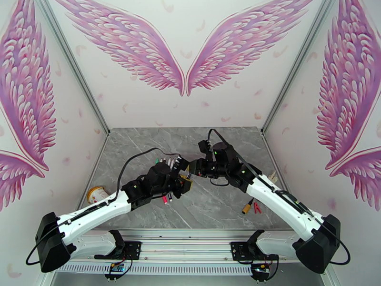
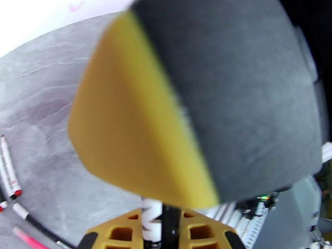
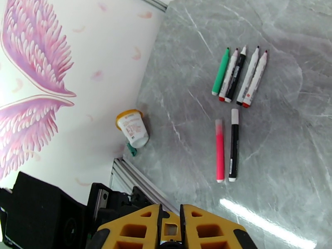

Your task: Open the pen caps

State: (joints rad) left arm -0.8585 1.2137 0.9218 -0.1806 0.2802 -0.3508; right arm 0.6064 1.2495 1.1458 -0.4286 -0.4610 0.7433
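Pen [image 2: 151, 214] top behind blurred yellow/blk shape [image 2: 195, 100], lft wrist view

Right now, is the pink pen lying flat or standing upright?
Lying flat: the pink pen rests lengthwise on the grey table, beside a black-and-white pen and apart from it.

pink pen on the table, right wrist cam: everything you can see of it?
The pink pen is a slim, plastic-looking pink barrel, paler at its far end, with a white tip at the near end. It lies flat on the grey marble table, parallel to a black-and-white pen beside it, a narrow gap between them. Nothing else touches it.
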